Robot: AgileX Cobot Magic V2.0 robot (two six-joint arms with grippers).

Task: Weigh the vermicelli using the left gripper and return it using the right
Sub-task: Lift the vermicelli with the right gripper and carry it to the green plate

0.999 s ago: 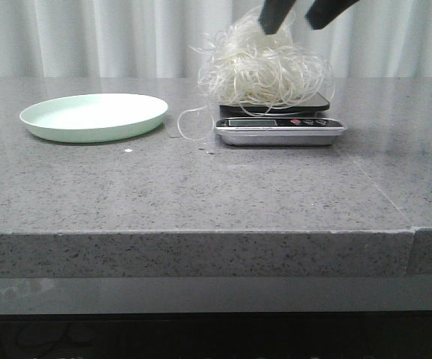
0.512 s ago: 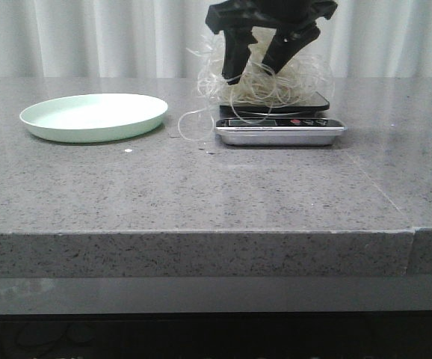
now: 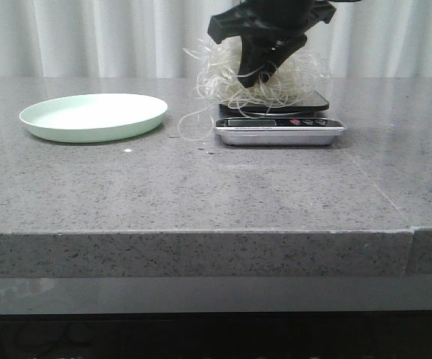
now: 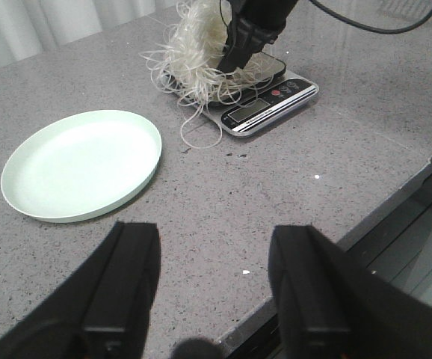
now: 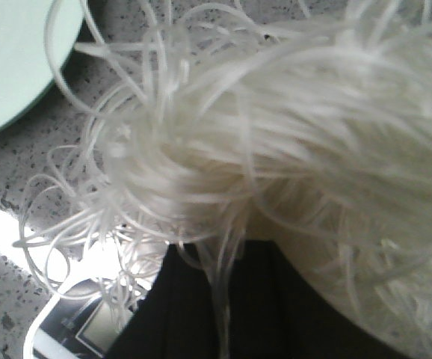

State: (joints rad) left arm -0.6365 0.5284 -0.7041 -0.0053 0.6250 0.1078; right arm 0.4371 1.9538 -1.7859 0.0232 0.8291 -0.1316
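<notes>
The vermicelli (image 3: 214,81), a fluffy off-white tangle, lies on the black top of the silver kitchen scale (image 3: 279,132), with strands trailing off toward the plate. My right gripper (image 3: 258,73) reaches down into the tangle, its fingers closed together with strands between them. In the right wrist view the vermicelli (image 5: 276,134) fills the picture above the gripper (image 5: 235,258). The pale green plate (image 3: 51,123) is bare, left of the scale. My left gripper (image 4: 212,239) is open and empty over the table's front edge, short of the plate (image 4: 22,202) and far from the scale (image 4: 264,112).
White curtains hang behind the grey speckled table (image 3: 201,194). A few small white crumbs (image 3: 128,150) lie in front of the plate. The table's front edge and a seam at the right (image 3: 412,232) show in the front view.
My right gripper came down from above into the vermicelli on the scale and its fingers closed together on the strands. The pile looks pressed lower.
</notes>
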